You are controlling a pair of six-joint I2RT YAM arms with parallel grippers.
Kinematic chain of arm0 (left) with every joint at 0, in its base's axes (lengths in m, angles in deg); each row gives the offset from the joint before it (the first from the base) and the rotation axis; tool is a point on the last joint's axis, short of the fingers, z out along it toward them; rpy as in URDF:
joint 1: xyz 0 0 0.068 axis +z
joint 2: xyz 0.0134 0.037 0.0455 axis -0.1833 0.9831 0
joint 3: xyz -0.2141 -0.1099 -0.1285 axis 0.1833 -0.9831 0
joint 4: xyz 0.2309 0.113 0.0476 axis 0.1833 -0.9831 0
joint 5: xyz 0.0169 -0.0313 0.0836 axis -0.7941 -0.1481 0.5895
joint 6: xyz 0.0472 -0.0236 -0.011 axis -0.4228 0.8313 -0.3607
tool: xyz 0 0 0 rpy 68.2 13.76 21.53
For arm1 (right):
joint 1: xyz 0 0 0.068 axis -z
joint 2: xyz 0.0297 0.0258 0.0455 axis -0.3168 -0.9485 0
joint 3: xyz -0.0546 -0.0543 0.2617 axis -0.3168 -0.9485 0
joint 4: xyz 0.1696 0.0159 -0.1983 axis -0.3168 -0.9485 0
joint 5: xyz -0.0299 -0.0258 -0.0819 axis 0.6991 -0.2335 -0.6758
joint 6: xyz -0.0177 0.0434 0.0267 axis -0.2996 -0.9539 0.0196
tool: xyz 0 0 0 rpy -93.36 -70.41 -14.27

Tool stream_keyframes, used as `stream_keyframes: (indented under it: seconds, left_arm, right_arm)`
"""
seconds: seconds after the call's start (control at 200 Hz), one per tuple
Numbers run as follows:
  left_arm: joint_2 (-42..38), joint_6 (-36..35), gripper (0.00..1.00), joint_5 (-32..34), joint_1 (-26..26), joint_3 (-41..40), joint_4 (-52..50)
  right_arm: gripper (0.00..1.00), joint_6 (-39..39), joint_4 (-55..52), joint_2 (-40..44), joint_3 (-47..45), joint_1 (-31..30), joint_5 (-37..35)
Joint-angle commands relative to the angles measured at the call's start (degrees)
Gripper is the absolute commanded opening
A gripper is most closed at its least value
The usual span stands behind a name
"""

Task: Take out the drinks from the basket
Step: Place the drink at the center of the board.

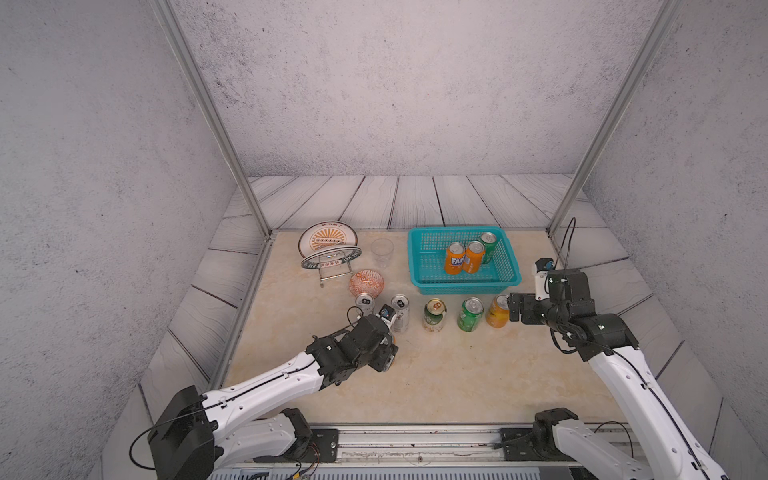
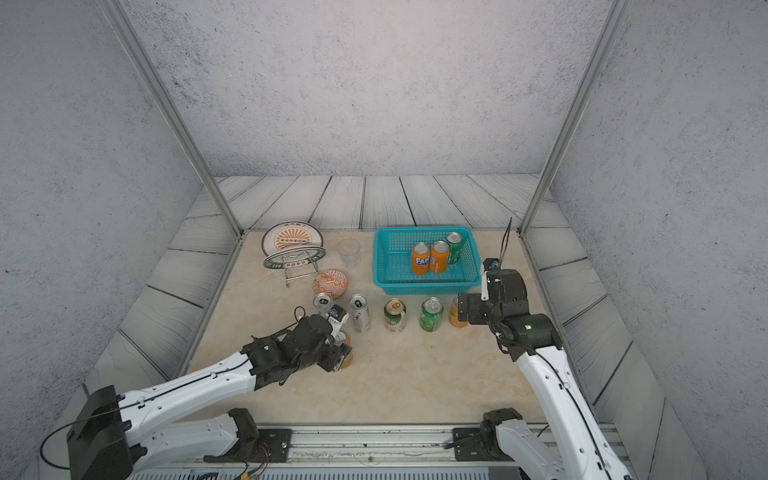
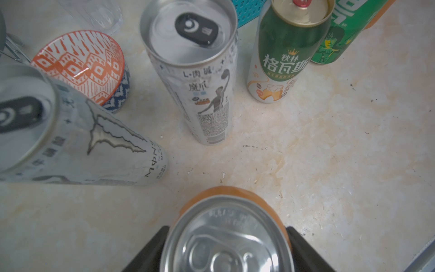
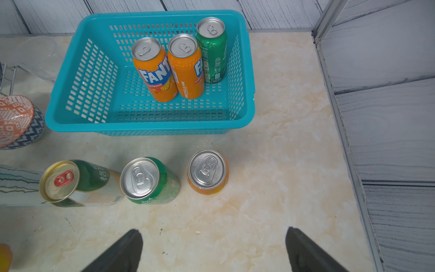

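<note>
My left gripper [image 3: 227, 232] is clamped on an upright orange can [image 3: 226, 249], with the white cans [image 3: 197, 94] standing ahead of it. My right gripper [image 4: 213, 232] hangs wide and empty. The basket [image 4: 150, 128] lies straight ahead of it, past the row of cans [image 4: 150, 181], with three cans [image 4: 186, 68] upright inside. My right arm is nearer, so I judge that reach falls to it.

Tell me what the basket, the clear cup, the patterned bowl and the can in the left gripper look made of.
Basket: moulded plastic, teal, slightly glossy; perforated walls.
Clear cup: thin transparent plastic, probably; the table shows through.
Patterned bowl: glazed ceramic, it seems; a highlight gleams on the painted inside.
Orange can: metal, likely aluminium; bright stamped lid with pull tab.
</note>
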Motion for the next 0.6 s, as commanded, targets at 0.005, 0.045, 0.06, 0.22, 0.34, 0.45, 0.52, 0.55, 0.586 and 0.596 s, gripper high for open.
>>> stream_keyframes:
  seconds: [0.005, 0.045, 0.06, 0.22, 0.34, 0.45, 0.52, 0.55, 0.586, 0.596]
  left_arm:
    - [0.47, 0.68, 0.69, 1.05, -0.33, -0.17, 4.74]
    - [0.82, 0.69, 0.69, 1.25, -0.31, -0.45, 4.79]
    - [0.85, 0.69, 0.70, 1.26, -0.34, -0.55, 4.82]
    - [0.99, 0.56, 0.72, 1.64, -0.35, -1.74, 5.62]
    - [1.19, 1.30, 0.75, 2.65, -0.35, -2.15, 5.30]
    - [1.43, 1.48, 0.79, 3.22, -0.35, -2.18, 4.41]
    - [1.53, 1.48, 0.80, 3.33, -0.35, -2.20, 4.24]
    - [1.56, 1.48, 0.80, 3.26, -0.34, -2.27, 4.21]
    - [1.61, 1.43, 0.81, 3.24, -0.32, -2.28, 4.21]
    - [1.57, 1.47, 0.81, 3.21, -0.32, -2.29, 4.21]
  right_arm:
    - [0.99, -0.51, -0.53, 1.19, -0.53, 0.12, -1.27]
    - [1.00, -0.48, -0.60, 1.18, -0.48, 0.15, -1.20]
    - [0.99, -0.50, -0.62, 1.22, -0.55, 0.11, -1.19]
    - [0.99, -0.59, -0.49, 1.14, -0.58, 0.14, -1.19]
    - [0.99, -0.68, -0.44, 1.16, -0.57, 0.12, -1.10]
    - [0.99, -0.60, -0.40, 1.23, -0.41, 0.18, -1.19]
    - [1.00, -0.51, -0.31, 1.23, -0.31, 0.12, -1.27]
    - [0.99, -0.51, -0.33, 1.23, -0.21, 0.11, -1.27]
    - [1.00, -0.51, -0.33, 1.18, -0.17, 0.17, -1.32]
    - [0.99, -0.51, -0.31, 1.17, -0.14, 0.14, -1.35]
